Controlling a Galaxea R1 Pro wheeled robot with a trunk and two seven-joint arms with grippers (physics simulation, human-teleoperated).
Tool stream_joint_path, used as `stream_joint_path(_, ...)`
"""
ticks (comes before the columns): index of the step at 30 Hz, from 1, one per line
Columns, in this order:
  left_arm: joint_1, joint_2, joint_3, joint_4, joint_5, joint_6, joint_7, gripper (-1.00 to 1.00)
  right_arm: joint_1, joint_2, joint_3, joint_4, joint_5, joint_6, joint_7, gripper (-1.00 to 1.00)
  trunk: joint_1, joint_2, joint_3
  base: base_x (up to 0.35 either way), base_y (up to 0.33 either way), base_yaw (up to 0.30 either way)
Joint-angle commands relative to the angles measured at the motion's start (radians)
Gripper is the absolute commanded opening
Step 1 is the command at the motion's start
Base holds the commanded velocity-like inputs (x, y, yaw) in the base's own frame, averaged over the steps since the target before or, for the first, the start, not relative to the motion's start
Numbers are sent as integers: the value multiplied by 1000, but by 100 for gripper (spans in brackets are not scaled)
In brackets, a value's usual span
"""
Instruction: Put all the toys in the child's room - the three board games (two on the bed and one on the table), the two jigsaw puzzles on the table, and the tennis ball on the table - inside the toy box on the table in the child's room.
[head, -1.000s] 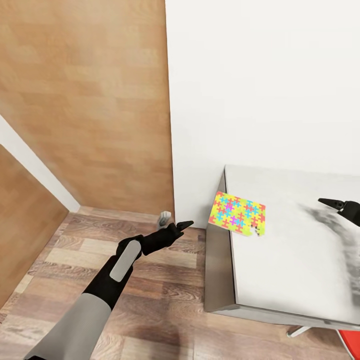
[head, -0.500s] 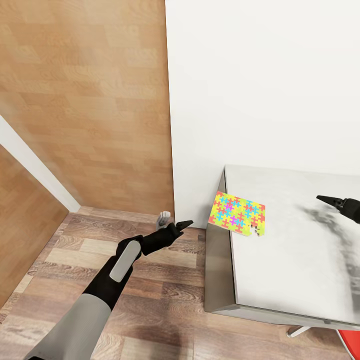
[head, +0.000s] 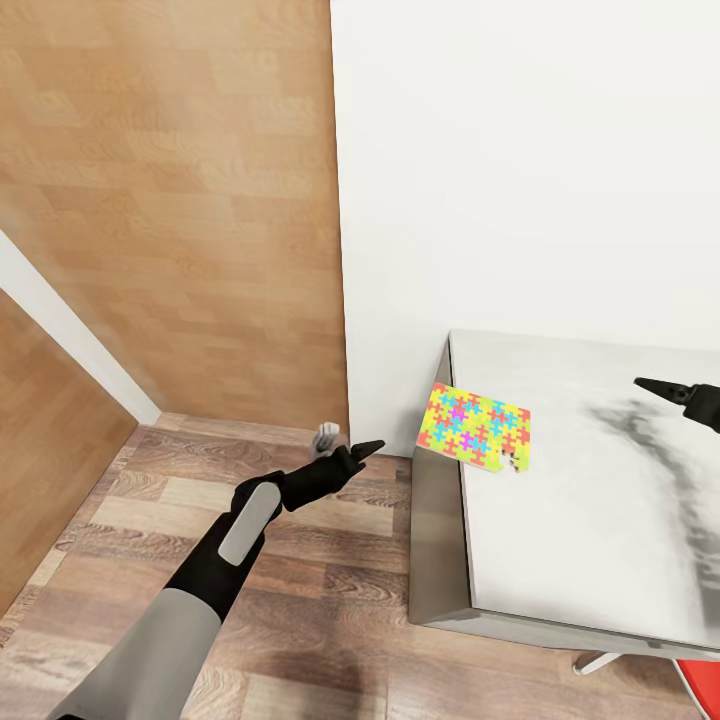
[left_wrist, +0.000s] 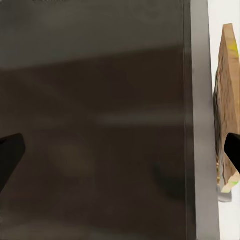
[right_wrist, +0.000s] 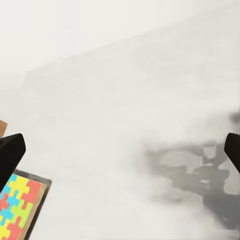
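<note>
Puzzle (head: 476, 427) sits toward the far-left corner of the table (head: 570, 520), one edge hanging past the table's left side. Thin flat square of yellow, pink, green and blue interlocking pieces on a brownish backing; a small notch or loose bit shows at its front right corner, too small to tell which. Lies flat, edges at an angle to the table's.

Right gripper (head: 668, 389) hovers above the tabletop, well to the puzzle's right, tips pointing left toward it. Fingers are spread wide in the right wrist view, nothing between them, puzzle corner (right_wrist: 17, 210) low beside one finger.

Left gripper (head: 366, 451) is off the table, over the wood floor (head: 300, 600), just left of the overhanging edge. Also spread and empty; its wrist view looks at the dark table side (left_wrist: 100, 125) with the puzzle edge-on (left_wrist: 227, 110).

My read: left arm is nearer and the overhang gives it an edge to pinch; right needs a long reach left.
</note>
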Motion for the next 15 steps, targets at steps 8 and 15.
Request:
stream_joint_path(8, 0, 0, 1, 0, 3, 4, -12, 100, -4, -7, -2, -22, 9, 4, 11, 100, 0, 0, -1, 0, 0, -37)
stream_joint_path(15, 0, 0, 1, 0, 2, 3, -21, 100, -5, -10, -3, -34, 9, 4, 11, 100, 0, 0, -1, 0, 0, -161)
